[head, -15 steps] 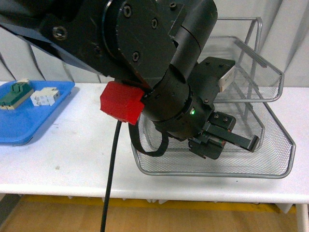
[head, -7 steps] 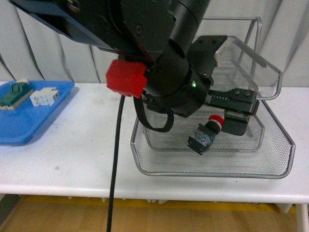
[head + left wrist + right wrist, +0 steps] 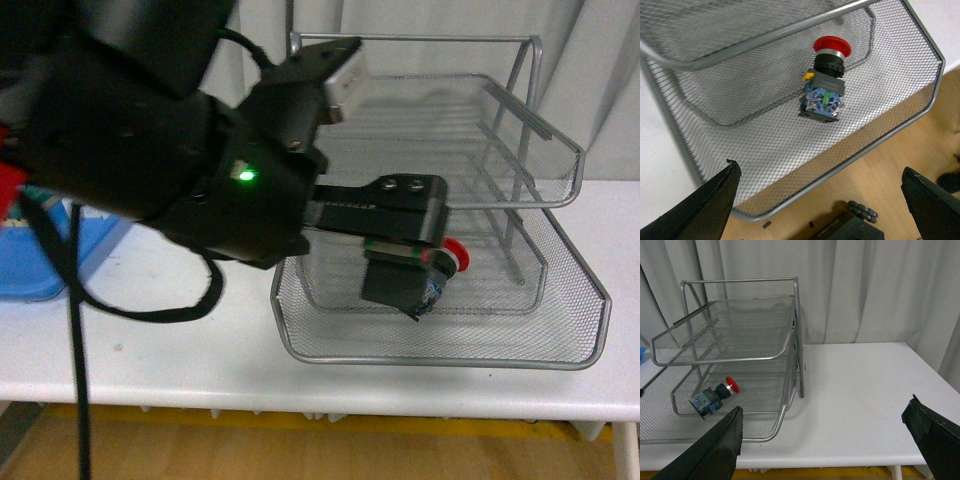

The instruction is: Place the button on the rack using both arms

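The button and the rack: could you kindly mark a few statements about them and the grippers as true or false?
1. The button lies on its side in the bottom tier of the rack. True.
2. The left gripper is shut on the button. False: it is open, and the button lies apart from it.
3. The right gripper is open and holds nothing. True.
4. The button has a green cap. False: the cap is red.

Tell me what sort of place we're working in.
Probably an indoor lab or test bench: a white table, plain grey curtains as a backdrop, and a wire rack with a red button lying in its bottom tier.
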Robot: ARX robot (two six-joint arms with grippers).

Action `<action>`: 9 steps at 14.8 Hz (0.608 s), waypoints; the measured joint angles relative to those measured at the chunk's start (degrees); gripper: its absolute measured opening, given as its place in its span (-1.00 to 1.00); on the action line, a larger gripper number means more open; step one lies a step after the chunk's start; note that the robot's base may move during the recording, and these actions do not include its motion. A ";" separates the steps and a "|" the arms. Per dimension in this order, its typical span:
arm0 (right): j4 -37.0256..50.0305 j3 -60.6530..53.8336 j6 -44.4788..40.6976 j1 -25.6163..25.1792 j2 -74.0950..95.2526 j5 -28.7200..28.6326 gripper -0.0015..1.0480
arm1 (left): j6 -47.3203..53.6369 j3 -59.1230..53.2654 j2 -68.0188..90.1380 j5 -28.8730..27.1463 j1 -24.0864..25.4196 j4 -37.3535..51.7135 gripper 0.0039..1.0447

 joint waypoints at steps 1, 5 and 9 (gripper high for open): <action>0.00 0.00 0.00 0.00 0.00 0.00 0.87 | 0.61 -4.42 -4.96 -0.79 2.10 2.69 0.88; 0.00 0.00 0.00 0.00 0.00 0.02 0.87 | 3.65 -32.00 -27.85 -24.33 13.57 40.26 0.35; -0.02 0.00 0.00 0.00 0.00 -0.02 0.87 | 4.04 -45.22 -38.18 -21.16 18.99 47.45 -0.59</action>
